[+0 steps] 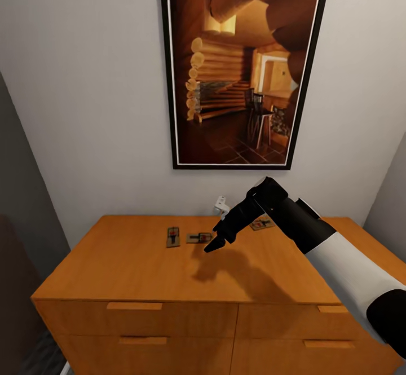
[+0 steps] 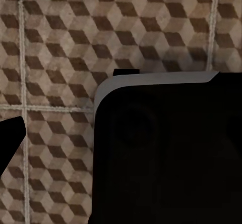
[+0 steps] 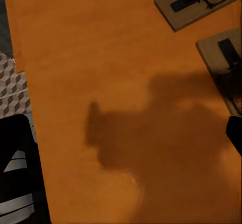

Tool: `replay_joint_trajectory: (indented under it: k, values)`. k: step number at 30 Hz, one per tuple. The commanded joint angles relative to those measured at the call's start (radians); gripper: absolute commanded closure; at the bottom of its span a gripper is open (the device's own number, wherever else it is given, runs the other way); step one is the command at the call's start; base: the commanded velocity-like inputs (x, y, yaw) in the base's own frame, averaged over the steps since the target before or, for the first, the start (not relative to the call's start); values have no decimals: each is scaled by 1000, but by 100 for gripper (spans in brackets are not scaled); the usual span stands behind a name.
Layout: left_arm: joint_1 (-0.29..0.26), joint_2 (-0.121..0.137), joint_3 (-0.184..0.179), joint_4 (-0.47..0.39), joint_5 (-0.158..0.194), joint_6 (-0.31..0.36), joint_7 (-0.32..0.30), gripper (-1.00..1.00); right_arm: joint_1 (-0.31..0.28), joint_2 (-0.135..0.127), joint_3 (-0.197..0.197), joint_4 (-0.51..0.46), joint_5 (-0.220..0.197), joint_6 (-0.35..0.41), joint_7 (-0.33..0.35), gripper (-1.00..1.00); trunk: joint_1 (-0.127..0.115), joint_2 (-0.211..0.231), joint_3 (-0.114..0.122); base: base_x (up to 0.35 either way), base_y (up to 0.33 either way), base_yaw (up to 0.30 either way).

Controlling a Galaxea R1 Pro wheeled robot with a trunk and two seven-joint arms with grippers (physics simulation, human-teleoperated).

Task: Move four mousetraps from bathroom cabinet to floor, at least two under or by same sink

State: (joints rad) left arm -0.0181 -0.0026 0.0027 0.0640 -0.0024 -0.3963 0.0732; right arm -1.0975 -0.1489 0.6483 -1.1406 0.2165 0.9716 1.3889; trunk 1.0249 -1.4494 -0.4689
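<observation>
Orange-brown cabinet (image 1: 141,262) top: two mousetraps (image 1: 173,236) far-centre, my right gripper (image 1: 217,242) hovering just right of them, another trap (image 1: 262,224) beyond. Grip state: open, holding nothing. Risk: descending fingers nudge traps, since they lie close together.

The wide orange-brown wooden cabinet (image 1: 129,262) carries small flat brown wooden mousetraps on its flat top: one (image 1: 173,236) beside another (image 1: 198,238), a third (image 1: 262,224) farther right.

Mousetraps (image 1: 173,236) on cabinet (image 1: 135,262) – (below picture (image 1: 242,65))
</observation>
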Motion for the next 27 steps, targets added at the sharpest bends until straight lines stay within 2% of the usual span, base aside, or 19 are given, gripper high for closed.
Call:
replay_joint_trajectory:
  k: [1,27]
  values:
    - [-2,0,0,4,-1,-7,3,-100,-1,0,0,-1,10,7,9,-100,0,-1,-1,66,0,0]
    - [-2,0,0,4,-1,-7,3,-100,-1,1,1,-1,11,6,2,-100,0,-1,-1,12,0,0]
